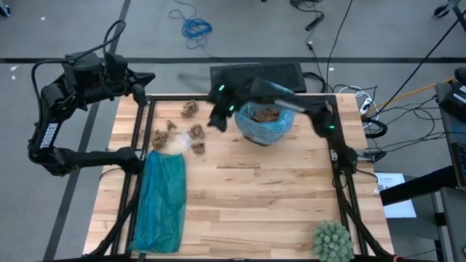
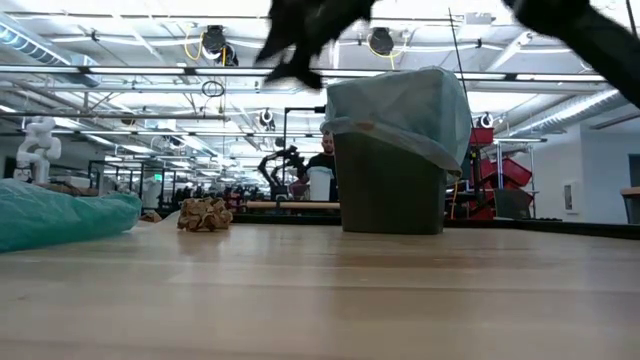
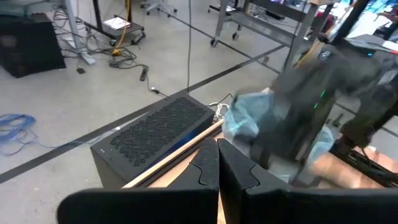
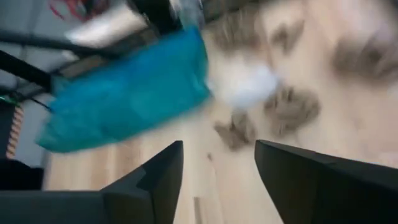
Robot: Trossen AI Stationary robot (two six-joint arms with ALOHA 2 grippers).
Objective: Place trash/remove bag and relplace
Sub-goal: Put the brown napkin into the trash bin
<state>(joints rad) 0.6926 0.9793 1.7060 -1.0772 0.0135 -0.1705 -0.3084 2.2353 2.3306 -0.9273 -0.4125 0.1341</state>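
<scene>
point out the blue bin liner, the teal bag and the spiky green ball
blue bin liner (image 1: 271, 129), high view, front rim fold
teal bag (image 1: 162, 196), high view, middle of the bag
spiky green ball (image 1: 333, 241), high view, its centre

text: "TROSSEN" — white lettering | on: left arm (image 1: 46, 135) lower link | other text: none legible

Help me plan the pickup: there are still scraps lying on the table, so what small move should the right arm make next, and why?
Probably lower the right gripper, whose fingers are open and empty, onto the nearest brown scrap. The bin already holds some trash in its pale blue bag, but several scraps and a white wad lie loose. The left gripper waits shut at the table's far left corner.
</scene>
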